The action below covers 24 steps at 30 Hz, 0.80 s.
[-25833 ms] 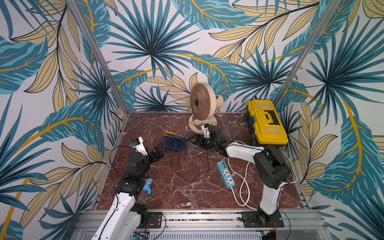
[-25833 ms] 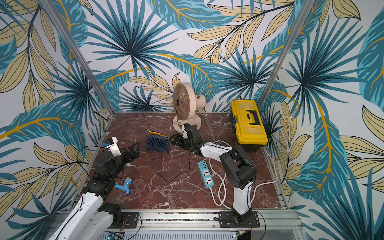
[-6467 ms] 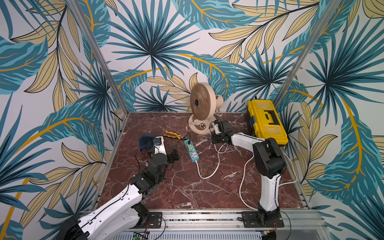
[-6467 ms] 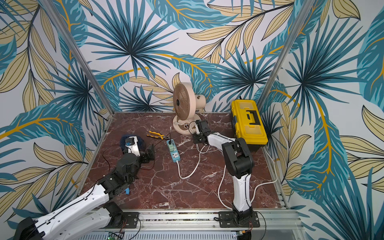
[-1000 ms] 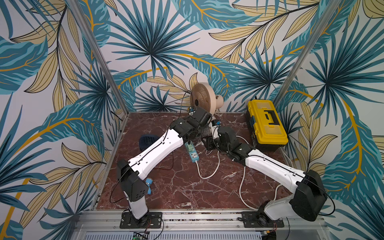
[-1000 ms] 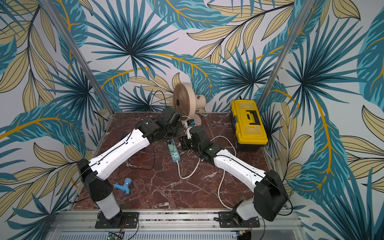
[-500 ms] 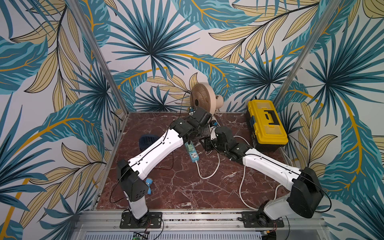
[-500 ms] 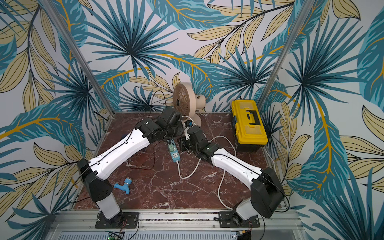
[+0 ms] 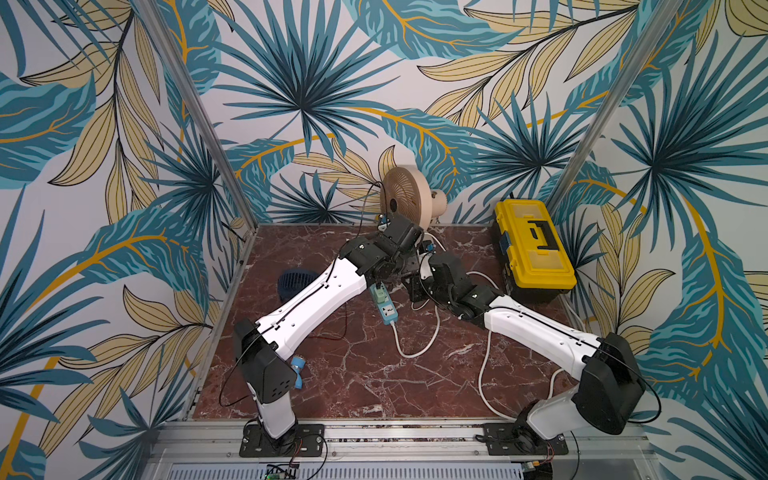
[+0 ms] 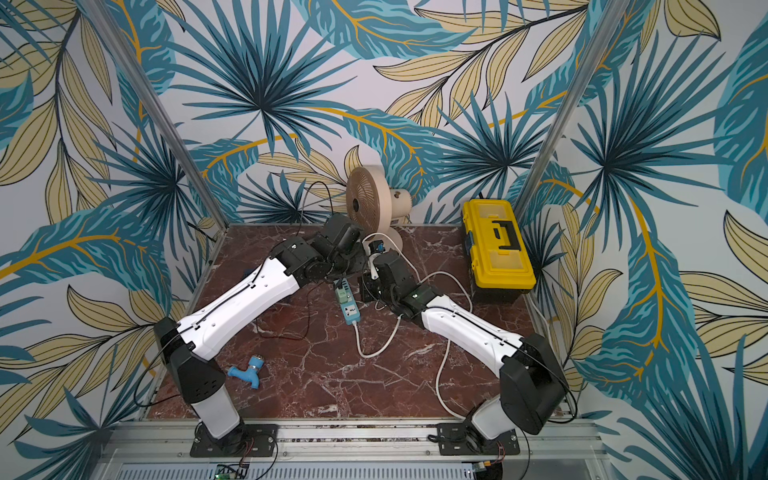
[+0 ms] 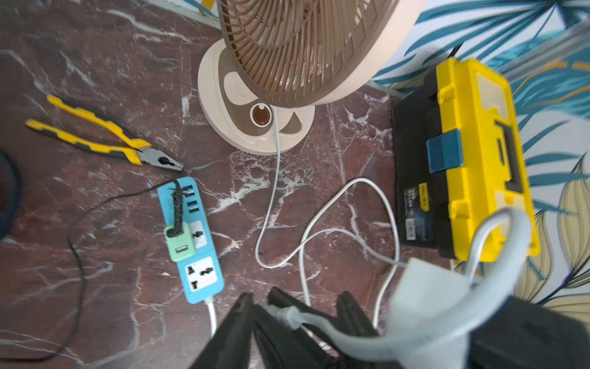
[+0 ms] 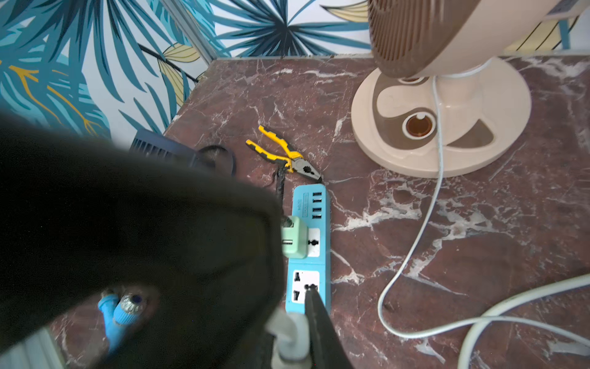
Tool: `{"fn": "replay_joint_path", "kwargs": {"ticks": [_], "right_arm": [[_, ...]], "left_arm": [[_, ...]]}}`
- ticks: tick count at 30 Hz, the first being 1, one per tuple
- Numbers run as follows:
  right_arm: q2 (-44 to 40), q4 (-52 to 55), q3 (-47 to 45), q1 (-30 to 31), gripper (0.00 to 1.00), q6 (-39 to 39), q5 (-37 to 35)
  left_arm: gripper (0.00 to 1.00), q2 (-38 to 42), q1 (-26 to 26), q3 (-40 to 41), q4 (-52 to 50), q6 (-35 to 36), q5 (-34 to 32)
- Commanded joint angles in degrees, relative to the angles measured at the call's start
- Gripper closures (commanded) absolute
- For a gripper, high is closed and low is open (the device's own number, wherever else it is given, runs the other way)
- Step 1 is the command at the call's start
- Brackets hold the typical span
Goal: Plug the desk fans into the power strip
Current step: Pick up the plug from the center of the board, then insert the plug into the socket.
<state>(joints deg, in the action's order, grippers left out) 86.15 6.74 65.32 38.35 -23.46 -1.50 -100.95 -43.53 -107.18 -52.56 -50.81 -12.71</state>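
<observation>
- At my far left, near the front of the table [image 9: 353,386], a blue tap fitting [image 10: 245,371] lies well clear of the job.
- The left gripper [image 11: 297,306] hangs over mid-table with its jaws spread. A white cord end passes between them, and I see neither finger pressing on it.
- The power strip [image 9: 385,307] lies flat mid-table, just below and between the two grippers. Its long axis runs front to back, a little skewed. The row of ports points toward the fan, and its own white cord leaves toward the front.
- The socket nearer the ports is taken by a green adapter [image 11: 179,241]. The free socket [image 12: 298,281] is the one nearer the cord end.
- The white plug [image 12: 289,335], which I take to be the fan's, sits against one finger [image 12: 319,319] of the right gripper [image 10: 368,293]. The other finger is lost behind the left arm's dark bulk in the right wrist view, so I cannot tell whether the plug is pinched.
- That finger's tip sits off to the right of the strip, so I judge the right arm the nearer one. The coming move looks like the grippers drawing apart, with the right one going right, away from the strip.
- The desk fan [image 9: 405,199] stands at the back, beyond the ports end.
- A yellow toolbox [image 9: 534,245] sits far right.
</observation>
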Motion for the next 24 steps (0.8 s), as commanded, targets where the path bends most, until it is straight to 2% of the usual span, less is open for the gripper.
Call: {"fn": "replay_joint_path", "kwargs": {"ticks": [1,5,6,12,18,24], "right_arm": [[-1.4,1.2,0.3,0.6,1.0,2.0,-0.9],[-2.9,1.9,0.0,0.1,1.0,3.1,-3.0],[-3.3,2.0,-0.2,-0.2,1.0,3.2,-3.3],[-5.6,1.5,-1.9,-3.6,1.0,3.4,-0.1],[-6.6,0.2,-2.4,-9.4,1.0,1.5,6.3],[-7.1,-2.1,-2.7,-10.5,1.0,2.0,2.8]], "left_arm": [[0.28,3.0,-0.5,-0.3,2.5,2.1,1.3],[0.02,6.3,-0.4,2.8,4.6,3.6,0.0],[0.0,7.2,-0.4,3.9,5.3,4.2,-0.5],[0.0,14.7,0.2,10.9,9.1,9.7,-3.5],[0.0,22.6,2.2,19.4,12.4,15.6,-3.6],[0.0,31.8,4.7,32.6,18.9,21.2,-4.3]]}}
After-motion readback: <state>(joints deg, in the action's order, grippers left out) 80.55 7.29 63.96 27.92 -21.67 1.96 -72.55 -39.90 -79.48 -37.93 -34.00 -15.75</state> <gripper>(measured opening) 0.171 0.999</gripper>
